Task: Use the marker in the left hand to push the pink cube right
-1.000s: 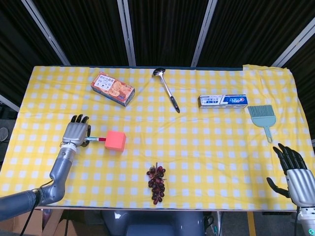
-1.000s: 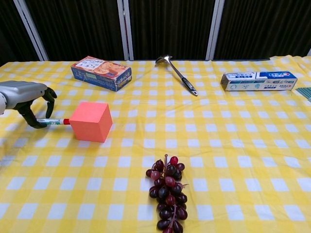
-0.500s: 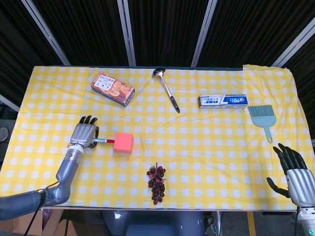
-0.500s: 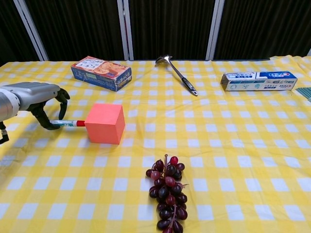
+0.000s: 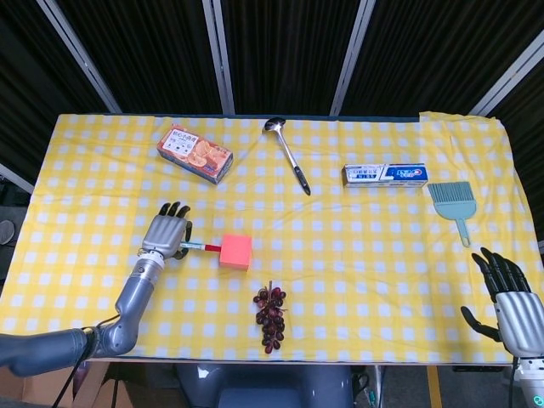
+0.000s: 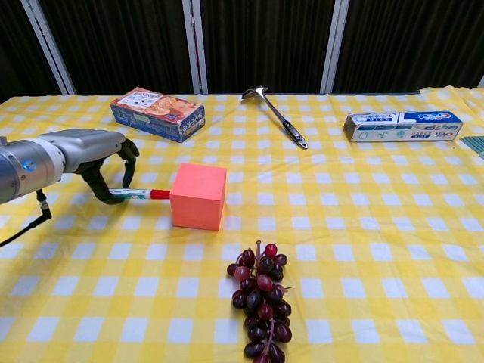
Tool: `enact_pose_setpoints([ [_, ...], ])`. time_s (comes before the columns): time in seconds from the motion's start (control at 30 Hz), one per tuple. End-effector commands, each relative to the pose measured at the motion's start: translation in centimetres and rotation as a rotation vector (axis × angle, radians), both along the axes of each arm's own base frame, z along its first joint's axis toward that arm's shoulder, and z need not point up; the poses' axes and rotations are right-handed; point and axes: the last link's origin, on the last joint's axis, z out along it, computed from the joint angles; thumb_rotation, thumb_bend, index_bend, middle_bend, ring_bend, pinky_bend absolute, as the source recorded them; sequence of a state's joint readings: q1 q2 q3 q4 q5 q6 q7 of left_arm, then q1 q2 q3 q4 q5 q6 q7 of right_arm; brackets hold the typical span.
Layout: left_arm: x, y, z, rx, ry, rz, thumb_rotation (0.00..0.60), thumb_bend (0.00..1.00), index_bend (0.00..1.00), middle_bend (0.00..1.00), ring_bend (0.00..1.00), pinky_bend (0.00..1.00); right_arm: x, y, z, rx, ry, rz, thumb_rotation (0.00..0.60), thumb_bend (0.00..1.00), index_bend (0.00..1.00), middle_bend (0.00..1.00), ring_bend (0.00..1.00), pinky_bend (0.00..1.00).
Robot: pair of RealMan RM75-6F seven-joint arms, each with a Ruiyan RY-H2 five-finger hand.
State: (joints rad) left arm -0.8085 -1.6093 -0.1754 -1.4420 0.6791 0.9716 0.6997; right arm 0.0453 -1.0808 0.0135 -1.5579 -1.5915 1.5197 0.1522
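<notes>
A pink cube sits on the yellow checked tablecloth, left of centre. My left hand grips a marker that lies level, its red tip touching the cube's left face. My right hand hangs off the front right corner of the table, fingers spread, holding nothing; only the head view shows it.
A bunch of dark grapes lies just in front and right of the cube. At the back are a biscuit box, a metal ladle, a toothpaste box and a blue brush.
My left hand has moved right with the marker, and the pink cube has slid right ahead of its tip. The right hand has not moved.
</notes>
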Motion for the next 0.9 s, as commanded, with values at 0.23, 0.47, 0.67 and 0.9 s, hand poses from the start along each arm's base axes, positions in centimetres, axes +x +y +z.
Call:
enact_pose_setpoints([
  [0.23, 1.6, -0.5, -0.8, -0.023, -0.012, -0.020, 0.600, 0.47, 0.61, 0.10, 0.00, 0.01, 0.0, 0.0, 0.0, 0.000, -0.004, 0.002, 0.600, 0.34, 0.00, 0.00, 0.00, 0.09],
  [0.47, 2.5, -0.9, -1.3, -0.042, -0.014, -0.032, 0.600, 0.47, 0.61, 0.10, 0.00, 0.01, 0.0, 0.0, 0.0, -0.002, -0.006, 0.004, 0.600, 0.34, 0.00, 0.00, 0.00, 0.09],
  [0.67, 2.9, -1.1, -1.5, -0.050, -0.003, -0.031, 0.600, 0.47, 0.61, 0.10, 0.00, 0.01, 0.0, 0.0, 0.1, -0.004, -0.010, 0.005, 0.600, 0.34, 0.00, 0.00, 0.00, 0.09],
  [0.9, 2.6, -1.0, -0.9, -0.041, 0.018, -0.024, 0.600, 0.47, 0.61, 0.10, 0.00, 0.01, 0.0, 0.0, 0.1, -0.005, -0.010, 0.005, 0.600, 0.34, 0.00, 0.00, 0.00, 0.09],
])
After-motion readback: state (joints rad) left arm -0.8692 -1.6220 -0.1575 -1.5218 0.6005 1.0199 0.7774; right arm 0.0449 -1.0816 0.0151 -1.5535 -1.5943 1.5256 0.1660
